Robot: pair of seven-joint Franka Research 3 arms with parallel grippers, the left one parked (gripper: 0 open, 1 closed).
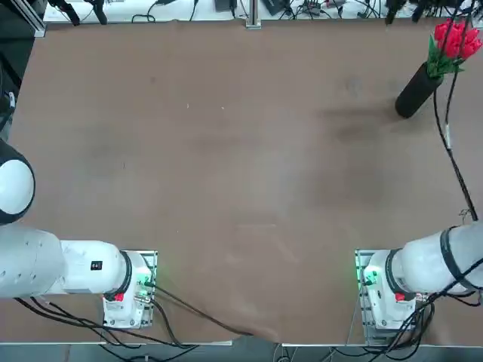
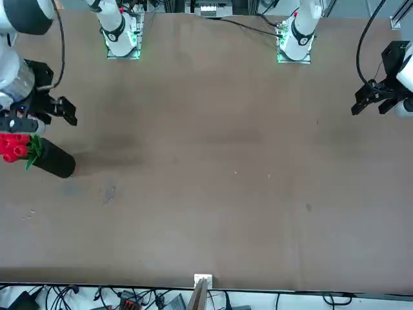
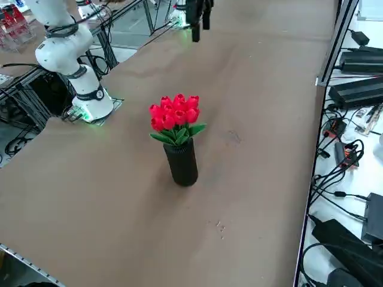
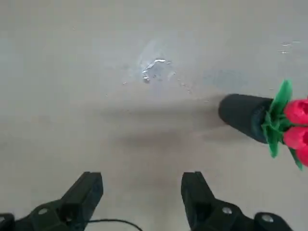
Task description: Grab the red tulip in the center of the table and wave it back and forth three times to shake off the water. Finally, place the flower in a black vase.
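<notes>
In the wrist view the right gripper [image 4: 140,195] is seen raised above the table [image 4: 96,72] with its two fingers [image 4: 86,190] spread apart and nothing held between them; the same gripper [image 2: 57,111] is found in the front view just beside and above the vase, clear of it. Beyond the fingers, the black vase [image 3: 181,162] is shown standing upright on the brown tabletop near the far edge on the robot's right side. The red tulip [image 3: 175,113] is seated in its mouth, with the red heads and green leaves seen above the rim.
</notes>
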